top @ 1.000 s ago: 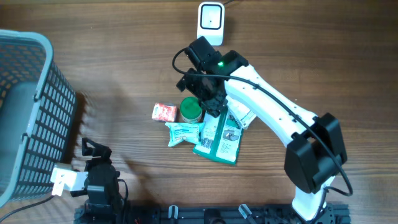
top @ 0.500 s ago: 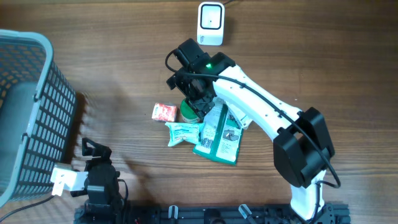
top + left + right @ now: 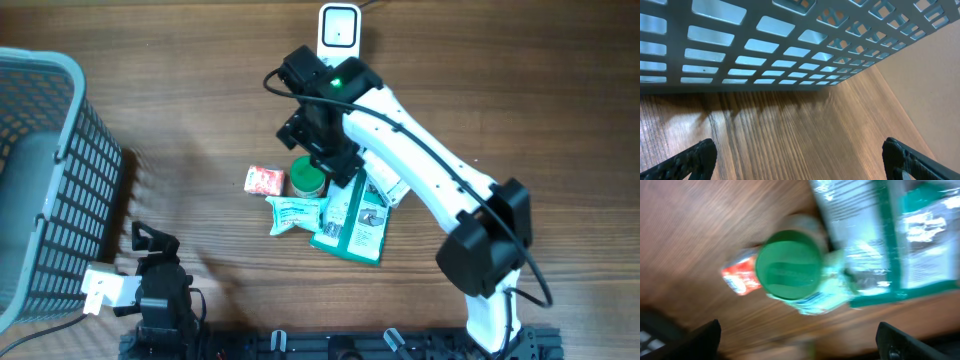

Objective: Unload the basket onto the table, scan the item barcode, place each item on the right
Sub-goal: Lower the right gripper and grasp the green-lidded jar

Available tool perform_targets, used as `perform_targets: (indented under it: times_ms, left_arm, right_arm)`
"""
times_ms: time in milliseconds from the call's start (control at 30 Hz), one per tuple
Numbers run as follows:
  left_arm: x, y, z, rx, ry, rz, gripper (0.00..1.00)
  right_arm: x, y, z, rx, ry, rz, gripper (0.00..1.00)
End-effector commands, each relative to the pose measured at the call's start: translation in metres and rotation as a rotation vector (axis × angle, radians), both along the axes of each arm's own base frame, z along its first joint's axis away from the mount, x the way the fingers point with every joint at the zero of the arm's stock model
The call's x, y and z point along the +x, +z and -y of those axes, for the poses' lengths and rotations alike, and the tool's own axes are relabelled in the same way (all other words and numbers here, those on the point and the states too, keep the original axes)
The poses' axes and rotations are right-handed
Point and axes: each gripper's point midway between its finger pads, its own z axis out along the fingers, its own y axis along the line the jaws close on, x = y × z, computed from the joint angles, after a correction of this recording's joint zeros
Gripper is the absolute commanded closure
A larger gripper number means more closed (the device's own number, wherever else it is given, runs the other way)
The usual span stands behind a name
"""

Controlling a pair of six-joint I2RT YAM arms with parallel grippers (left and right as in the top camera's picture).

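While the right hand (image 3: 797, 341) hovers spread over a green-lidded jar (image 3: 789, 264), the left hand (image 3: 800, 162) sits spread by a basket (image 3: 765, 45).

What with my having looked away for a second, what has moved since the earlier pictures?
The right gripper swung to its left, then partly back, ending a little nearer the scanner; it hangs above the green-lidded jar, jaws open, holding nothing. Jar, red packet, pouches, basket and left gripper stayed put.
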Motion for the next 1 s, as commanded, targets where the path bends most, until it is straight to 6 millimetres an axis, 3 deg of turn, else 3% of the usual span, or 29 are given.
perform_targets:
  times_ms: [0,267,500,567,700,867,967]
  left_arm:
    - [0.0,-0.003,0.0,0.005,0.0,-0.007,0.0]
    - [0.0,-0.003,0.0,0.005,0.0,-0.008,0.0]
    - [0.0,-0.003,0.0,0.005,0.0,-0.008,0.0]
    - [-0.001,0.01,-0.008,0.032,0.053,0.046,0.0]
    - [0.013,0.025,-0.001,-0.001,0.012,0.147,0.0]
    - [0.05,0.044,0.051,0.302,-0.478,0.002,0.0]
    - [0.052,0.041,0.058,0.354,-0.546,-0.037,0.0]
  right_arm:
    - [0.003,0.0,0.016,-0.083,0.043,0.045,0.0]
    - [0.018,-0.037,-0.001,-0.078,0.047,0.047,0.0]
    - [0.027,-0.053,-0.003,-0.092,0.064,0.073,0.0]
    - [0.025,-0.059,-0.009,-0.06,0.064,0.062,0.0]
    - [0.025,-0.069,-0.019,-0.009,0.068,0.056,0.0]
    - [0.019,-0.076,-0.02,0.002,0.071,0.029,0.0]
    - [0.019,-0.081,-0.022,0.014,0.072,0.03,0.0]
